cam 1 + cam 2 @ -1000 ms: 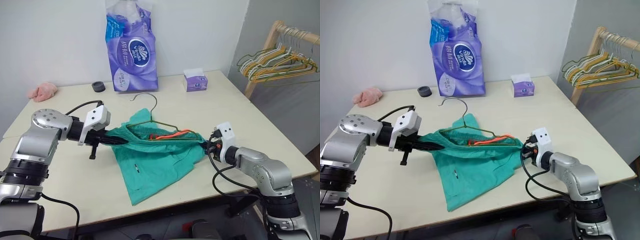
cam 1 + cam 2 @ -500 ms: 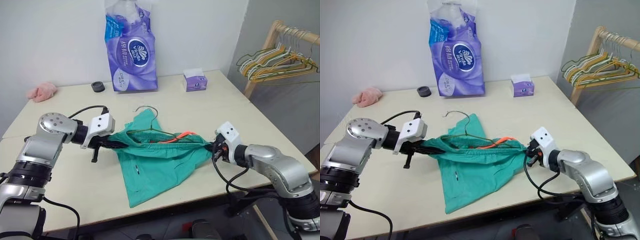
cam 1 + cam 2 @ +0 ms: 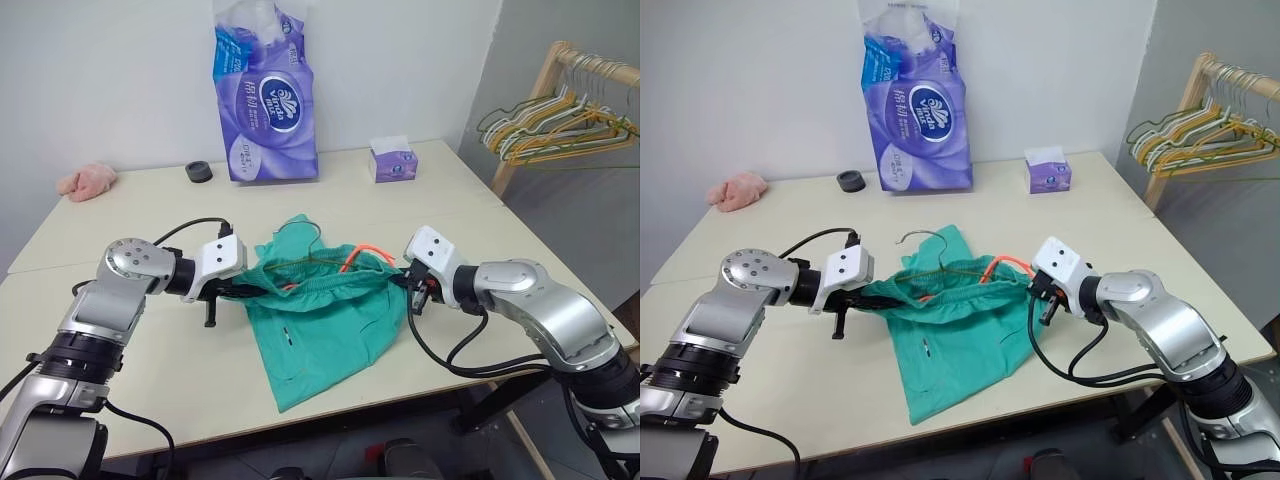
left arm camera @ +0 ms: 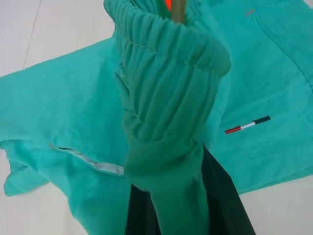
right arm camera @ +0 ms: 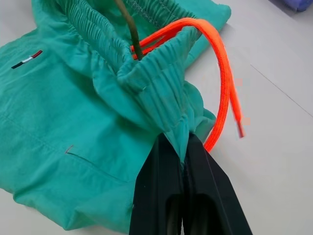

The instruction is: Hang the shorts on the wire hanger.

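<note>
Both my grippers have come closer together since a second ago, so the waistband sags where it was stretched taut. My left gripper (image 3: 243,291) is clamped on one end of the waistband of the shorts (image 3: 322,325), my right gripper (image 3: 405,284) pinches the other end, holding the opening over the wire hanger (image 3: 318,258) whose bar runs inside it. Its hook pokes out behind. One leg trails on the table (image 3: 150,210), orange drawstring (image 5: 226,83) hanging loose beside my right fingers (image 5: 161,196).
</note>
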